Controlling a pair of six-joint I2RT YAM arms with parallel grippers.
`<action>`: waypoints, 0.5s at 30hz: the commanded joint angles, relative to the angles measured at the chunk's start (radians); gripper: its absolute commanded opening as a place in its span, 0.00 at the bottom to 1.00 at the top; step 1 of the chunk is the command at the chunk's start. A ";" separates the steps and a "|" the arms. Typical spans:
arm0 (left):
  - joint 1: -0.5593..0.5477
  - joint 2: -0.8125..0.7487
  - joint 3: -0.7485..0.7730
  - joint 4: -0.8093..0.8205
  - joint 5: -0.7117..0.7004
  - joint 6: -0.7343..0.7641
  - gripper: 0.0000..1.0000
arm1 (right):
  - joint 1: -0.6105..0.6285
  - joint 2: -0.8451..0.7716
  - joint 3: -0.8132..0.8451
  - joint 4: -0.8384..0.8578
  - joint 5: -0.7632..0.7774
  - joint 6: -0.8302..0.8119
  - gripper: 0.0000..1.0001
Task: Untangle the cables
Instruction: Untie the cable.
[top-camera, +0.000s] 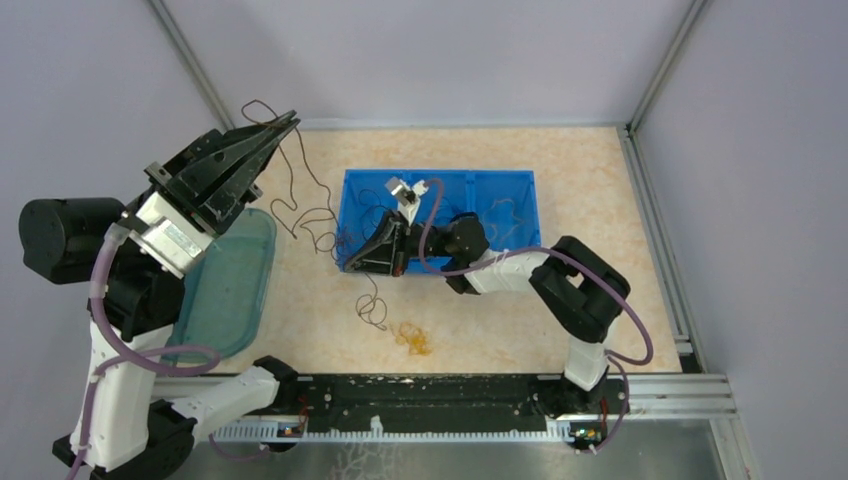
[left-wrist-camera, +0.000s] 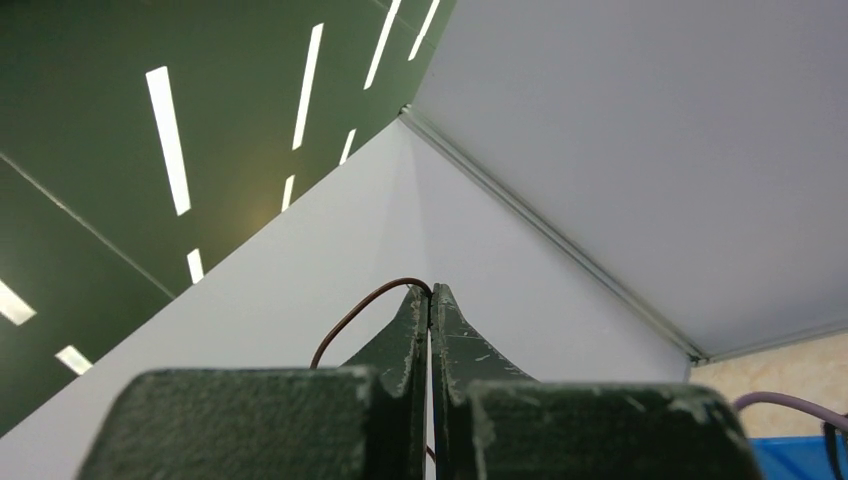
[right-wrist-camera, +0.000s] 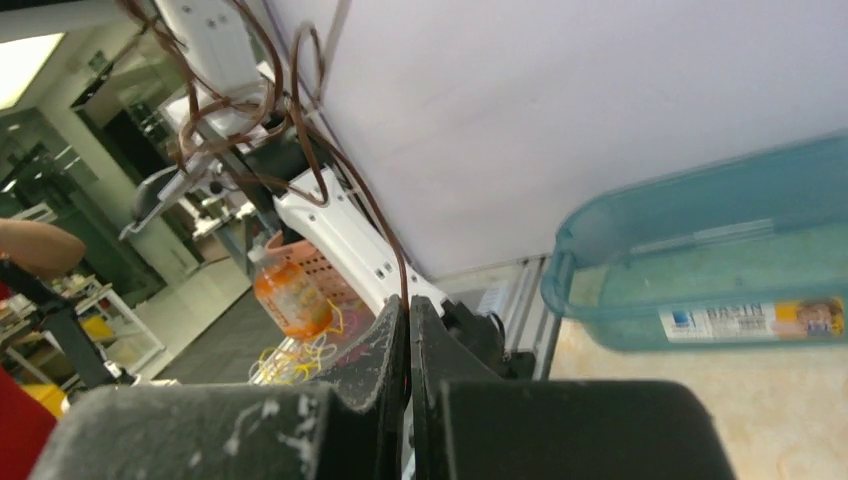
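A dark brown cable is clamped in the left hand, which is raised over the far-left part of the table. It is draped in loops down to the right hand, likewise clamped on it at the left end of the bin. More cables are seen in the bin. An orange tangle lies on the table nearby.

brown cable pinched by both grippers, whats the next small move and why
Likely ease the right gripper slowly away from the left gripper. Both are shut on seemingly the same brown cable, which hangs in slack loops between them near the blue bin, so a gentle pull should straighten it and show any snag.
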 joint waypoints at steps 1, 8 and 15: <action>0.002 -0.016 -0.008 0.112 -0.060 0.069 0.00 | -0.002 -0.091 -0.083 -0.100 0.117 -0.157 0.00; 0.002 0.018 0.045 0.208 -0.185 0.259 0.00 | -0.001 -0.249 -0.264 -0.339 0.414 -0.362 0.00; 0.002 0.055 0.094 0.262 -0.220 0.377 0.00 | 0.005 -0.357 -0.430 -0.484 0.614 -0.435 0.00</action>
